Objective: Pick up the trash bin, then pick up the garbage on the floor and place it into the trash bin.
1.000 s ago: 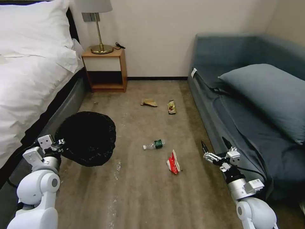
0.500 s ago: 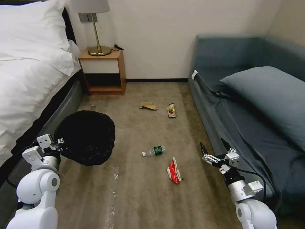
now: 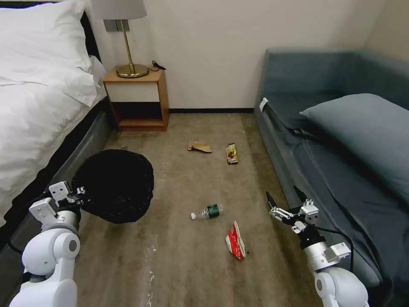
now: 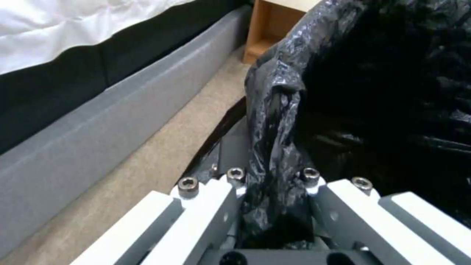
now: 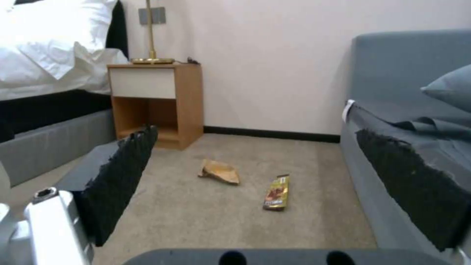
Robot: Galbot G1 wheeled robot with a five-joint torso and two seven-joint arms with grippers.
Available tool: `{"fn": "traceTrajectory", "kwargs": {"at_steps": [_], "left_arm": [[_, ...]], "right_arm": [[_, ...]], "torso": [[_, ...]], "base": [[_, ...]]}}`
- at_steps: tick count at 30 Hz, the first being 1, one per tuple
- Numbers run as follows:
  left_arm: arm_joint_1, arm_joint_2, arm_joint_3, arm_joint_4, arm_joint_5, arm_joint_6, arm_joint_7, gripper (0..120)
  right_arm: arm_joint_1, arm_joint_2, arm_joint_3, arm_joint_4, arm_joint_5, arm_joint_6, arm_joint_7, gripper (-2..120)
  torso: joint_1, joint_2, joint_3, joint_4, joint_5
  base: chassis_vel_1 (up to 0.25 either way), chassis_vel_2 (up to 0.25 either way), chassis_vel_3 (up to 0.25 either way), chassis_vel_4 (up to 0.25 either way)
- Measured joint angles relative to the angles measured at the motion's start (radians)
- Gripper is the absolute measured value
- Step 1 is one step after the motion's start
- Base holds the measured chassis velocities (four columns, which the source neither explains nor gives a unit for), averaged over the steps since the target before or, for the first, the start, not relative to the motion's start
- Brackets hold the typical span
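Now left claw [image 4: 275, 176] clamps trash bin [image 3: 115, 185] rim — right claw [image 3: 284, 199] gapes wide.

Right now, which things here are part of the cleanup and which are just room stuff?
Part of the job:
trash bin, held by the left gripper
plastic bottle
red-and-white wrapper
brown-gold wrapper
tan paper scrap
right gripper, fingers open

Just room stuff:
bed
nightstand
lamp
sofa
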Motion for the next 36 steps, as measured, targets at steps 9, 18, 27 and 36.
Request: {"fn": "traceTrajectory", "kwargs": {"at_steps": [9, 18, 27, 36], "left_arm": [[-0.012, 0.005, 0.002, 0.007, 0.001, -0.001, 0.001, 3], [-0.009, 0.0, 0.008, 0.014, 0.0, -0.005, 0.005, 3], [-0.007, 0.001, 0.008, 0.013, -0.006, -0.009, 0.006, 3], [-0.003, -0.002, 0.01, 0.01, -0.009, -0.009, 0.004, 3]], "right_arm": [[0.012, 0.001, 0.0, -0.015, -0.008, 0.008, -0.008, 100], [0.018, 0.003, 0.0, -0.021, -0.019, 0.023, -0.007, 100], [0.022, 0.004, 0.0, -0.024, -0.024, 0.044, -0.013, 100], [0.035, 0.002, -0.008, -0.035, -0.039, 0.085, 0.005, 100]], "torso": [[0.0, 0.0, 0.0, 0.0, -0.0001], [0.0, 0.0, 0.0, -0.0001, 0.0], [0.0, 0.0, 0.0, -0.0001, 0.0], [0.0, 0.0, 0.0, 0.0, 0.0]], "base": [[-0.088, 0.086, 0.092, -0.08], [-0.037, 0.052, 0.041, -0.056], [0.0, 0.0, 0.0, 0.0], [0.0, 0.0, 0.0, 0.0]]}}
